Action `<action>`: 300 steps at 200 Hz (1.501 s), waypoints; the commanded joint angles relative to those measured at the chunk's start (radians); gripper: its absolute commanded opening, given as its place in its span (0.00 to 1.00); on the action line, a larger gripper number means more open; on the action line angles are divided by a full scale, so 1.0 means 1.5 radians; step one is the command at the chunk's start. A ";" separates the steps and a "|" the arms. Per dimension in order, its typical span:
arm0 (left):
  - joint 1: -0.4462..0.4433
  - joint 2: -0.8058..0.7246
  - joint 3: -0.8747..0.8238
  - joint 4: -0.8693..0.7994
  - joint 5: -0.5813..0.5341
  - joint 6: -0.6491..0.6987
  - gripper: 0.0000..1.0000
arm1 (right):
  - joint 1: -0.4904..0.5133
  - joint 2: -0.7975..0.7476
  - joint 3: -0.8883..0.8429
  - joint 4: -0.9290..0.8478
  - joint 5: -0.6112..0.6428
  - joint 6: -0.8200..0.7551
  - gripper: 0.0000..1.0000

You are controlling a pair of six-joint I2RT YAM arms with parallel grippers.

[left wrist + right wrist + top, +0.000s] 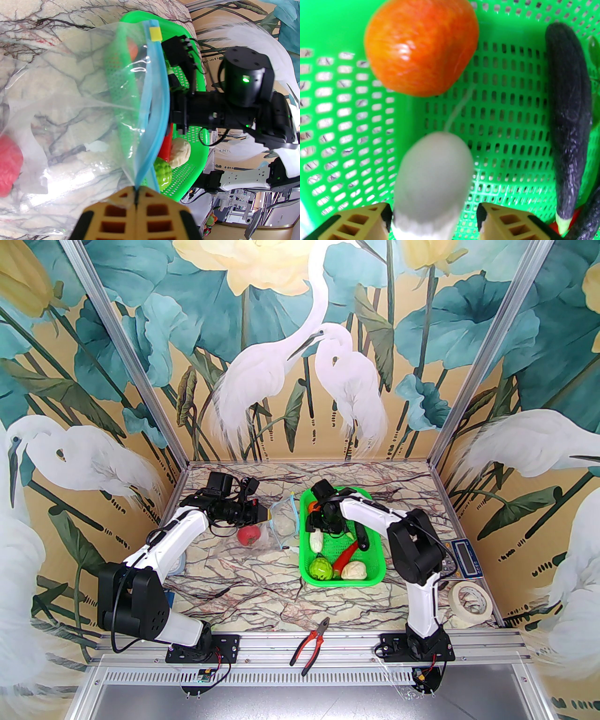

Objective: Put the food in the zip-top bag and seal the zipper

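Marble worktop [262, 582]: green basket [344, 583] holds orange tomato [419, 46], white radish, eggplant [569, 105]; zip-top bag [281, 521] left of it holds red tomato [248, 535]. Left fingers [117, 201] clamp zipper [154, 105], per wrist view; right fingers [504, 218] apart astride white radish.

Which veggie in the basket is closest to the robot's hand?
The white toy radish: it sits between the right hand's fingers; the orange tomato and dark purple eggplant lie farther off.

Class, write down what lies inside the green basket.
Visible: orange tomato, white radish, eggplant, red chili, green cabbage and cauliflower. The right arm covers part of the basket floor from above.
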 commanded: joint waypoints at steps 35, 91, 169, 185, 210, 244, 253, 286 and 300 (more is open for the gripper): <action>0.005 0.000 0.011 -0.013 -0.010 0.012 0.00 | -0.014 0.029 0.000 0.044 -0.027 0.026 0.50; 0.004 0.005 0.013 -0.009 -0.010 0.010 0.00 | -0.022 -0.073 -0.048 0.110 0.039 0.038 0.39; 0.004 0.019 0.026 0.002 -0.008 0.001 0.00 | -0.003 -0.303 -0.154 0.295 0.175 0.127 0.38; 0.005 0.018 0.028 0.004 -0.008 0.000 0.00 | 0.019 -0.338 -0.189 0.358 0.210 0.156 0.38; 0.004 0.020 0.032 0.007 -0.004 -0.003 0.00 | 0.055 -0.373 -0.238 0.454 0.264 0.204 0.38; 0.004 0.020 0.034 0.008 0.001 -0.005 0.00 | 0.102 -0.389 -0.266 0.550 0.345 0.213 0.38; 0.004 0.020 0.034 0.007 0.001 -0.005 0.00 | 0.109 -0.391 -0.263 0.563 0.358 0.202 0.38; 0.004 0.016 0.033 0.005 0.001 -0.004 0.00 | 0.128 -0.414 -0.227 0.542 0.415 0.136 0.38; 0.004 0.016 0.032 0.006 0.001 -0.004 0.00 | 0.134 -0.424 -0.214 0.535 0.435 0.108 0.38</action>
